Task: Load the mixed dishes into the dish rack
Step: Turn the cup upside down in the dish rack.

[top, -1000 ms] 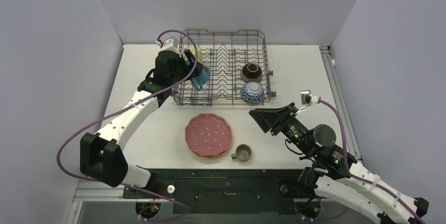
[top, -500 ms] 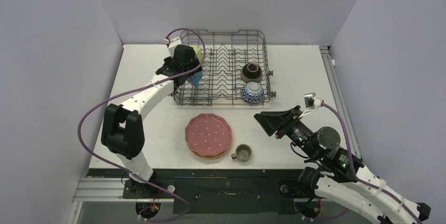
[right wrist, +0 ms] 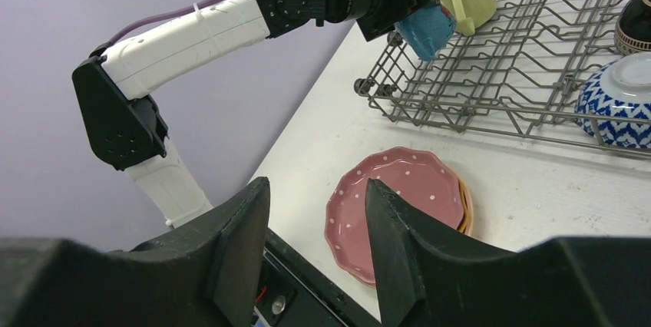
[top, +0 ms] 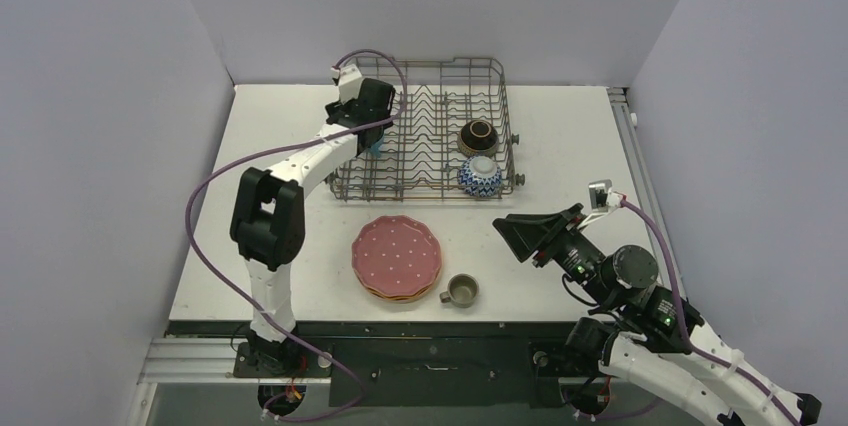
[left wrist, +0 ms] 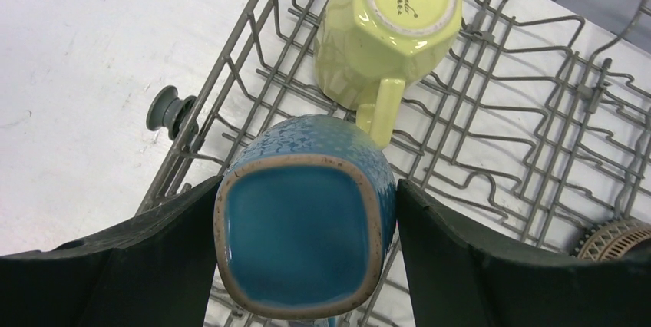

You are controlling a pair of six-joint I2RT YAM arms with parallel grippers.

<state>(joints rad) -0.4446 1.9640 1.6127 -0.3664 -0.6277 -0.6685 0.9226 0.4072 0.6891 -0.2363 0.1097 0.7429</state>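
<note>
My left gripper (top: 372,142) (left wrist: 307,187) is shut on the blue mug (left wrist: 303,246), held upside down and tilted over the left end of the grey wire dish rack (top: 420,194); the mug also shows in the right wrist view (right wrist: 424,29). A yellow mug (left wrist: 388,28) lies upside down in the rack just beyond it. A dark brown bowl (top: 478,136) and a blue-white bowl (top: 480,176) sit at the rack's right end. A stack of dotted plates, pink on top (top: 397,256), and a small grey-olive mug (top: 460,290) stand on the table. My right gripper (top: 515,231) (right wrist: 316,189) is open and empty, raised right of the plates.
The rack's small wheel (left wrist: 167,108) sticks out on its left side. Rows of upright tines (left wrist: 537,150) fill the rack's middle. Grey walls close in the table on the left, back and right. The table's near edge (top: 330,318) runs just below the plates.
My left gripper has lowered the blue mug toward the rack's left end. My right arm has drawn back a little to the right and down.
</note>
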